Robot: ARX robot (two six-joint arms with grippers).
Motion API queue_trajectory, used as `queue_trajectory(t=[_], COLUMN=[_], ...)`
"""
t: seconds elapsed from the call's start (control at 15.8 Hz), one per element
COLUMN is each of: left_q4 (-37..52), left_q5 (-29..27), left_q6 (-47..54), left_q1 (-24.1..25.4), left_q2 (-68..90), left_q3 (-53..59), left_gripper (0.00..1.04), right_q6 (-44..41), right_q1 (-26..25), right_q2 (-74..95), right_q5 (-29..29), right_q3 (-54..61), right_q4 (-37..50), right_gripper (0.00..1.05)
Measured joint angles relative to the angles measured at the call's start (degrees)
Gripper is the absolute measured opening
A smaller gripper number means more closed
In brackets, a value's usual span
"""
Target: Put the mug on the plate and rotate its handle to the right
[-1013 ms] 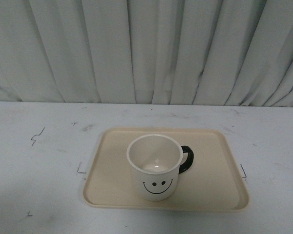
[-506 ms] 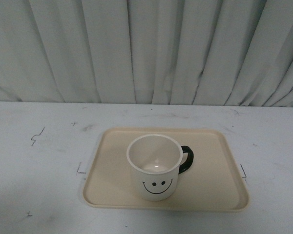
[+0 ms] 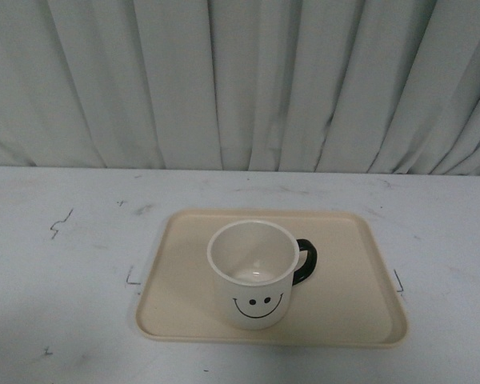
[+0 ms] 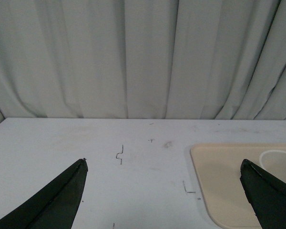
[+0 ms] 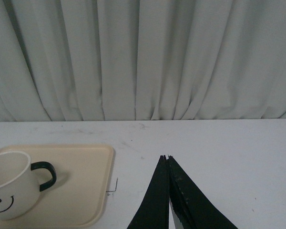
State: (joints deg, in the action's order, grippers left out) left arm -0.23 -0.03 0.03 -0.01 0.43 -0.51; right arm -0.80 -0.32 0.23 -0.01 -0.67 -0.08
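Cream-white, the mug (image 3: pixel 253 274) was seen standing upright on the beige plate (image 3: pixel 348 308), near the plate's middle, with its smiley face turned toward the robot. The black handle (image 3: pixel 306 262) was pointed to the right. The plate was laid flat on the white desk (image 3: pixel 64 264), before a pale curtain (image 3: pixel 240 80). The left hand (image 4: pixel 164 169) was held spread wide above the desk, beside the plate. The right hand (image 5: pixel 167 160) was pressed together, empty, apart from the plate.
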Motion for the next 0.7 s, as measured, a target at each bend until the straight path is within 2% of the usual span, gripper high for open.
queue_trajectory(t=[0.13, 0.44, 0.7], left_q4=[0.0, 0.0, 0.0], left_q5=[0.0, 0.0, 0.0], left_q6=[0.0, 0.0, 0.0], left_q1=[0.0, 0.0, 0.0], left_q2=[0.0, 0.0, 0.0], left_q3=[0.0, 0.0, 0.0], left_gripper=[0.98, 0.98, 0.98], right_q6=[0.0, 0.0, 0.0], right_q1=[0.0, 0.0, 0.0], right_q2=[0.0, 0.0, 0.0], right_q5=[0.0, 0.0, 0.0], right_q3=[0.0, 0.0, 0.0], right_q4=[-0.2, -0.2, -0.2], right_gripper=[0.06, 0.57, 0.93])
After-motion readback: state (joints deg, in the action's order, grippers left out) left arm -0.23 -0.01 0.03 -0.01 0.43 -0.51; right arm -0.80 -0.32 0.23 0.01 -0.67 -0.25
